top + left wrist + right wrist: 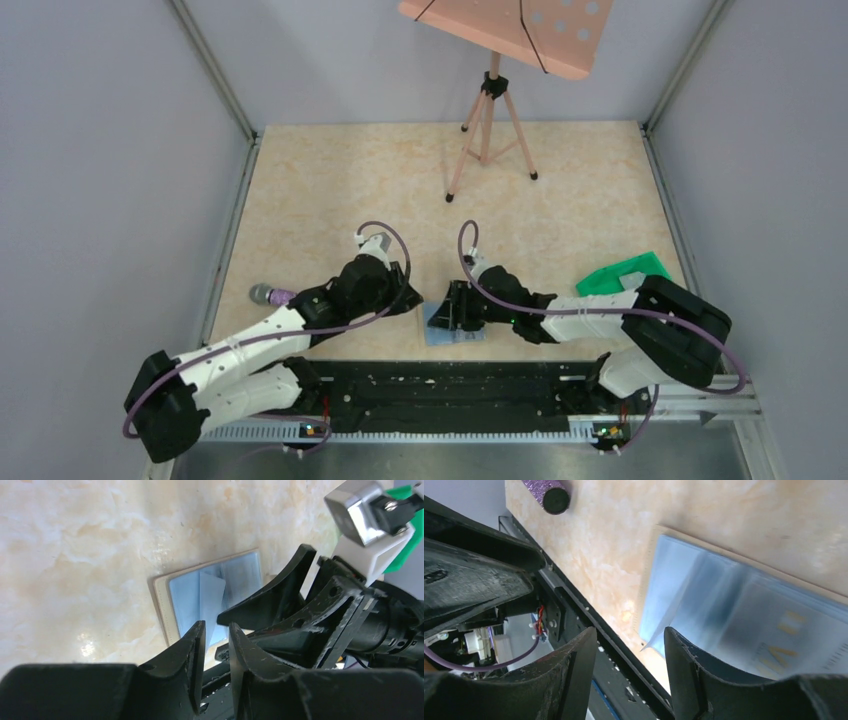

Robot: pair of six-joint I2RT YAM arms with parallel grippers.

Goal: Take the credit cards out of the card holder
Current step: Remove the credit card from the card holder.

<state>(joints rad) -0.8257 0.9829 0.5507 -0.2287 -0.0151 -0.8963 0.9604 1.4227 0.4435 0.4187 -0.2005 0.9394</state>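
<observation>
The card holder (pixel 440 330) lies open on the table near the front rail, blue panels up with a beige rim (pixel 182 600). A clear plastic leaf stands up from it, tilted toward the rail; its corner shows in the right wrist view (pixel 658 630), past the holder (pixel 704 580). My left gripper (pixel 216 627) hovers just left of the holder, its jaws a narrow gap apart with nothing between them. My right gripper (pixel 629 645) is open over the holder's right panel, one finger (pixel 280 592) reaching across it. In the top view the left gripper (pixel 412 300) and the right gripper (pixel 447 308) stand close together.
A purple microphone (pixel 270 294) lies left of the left arm, also in the right wrist view (pixel 549 492). A green tray (pixel 625 273) sits at the right. A pink music stand on a tripod (pixel 490 130) stands at the back. The black front rail (pixel 450 385) runs just in front of the holder.
</observation>
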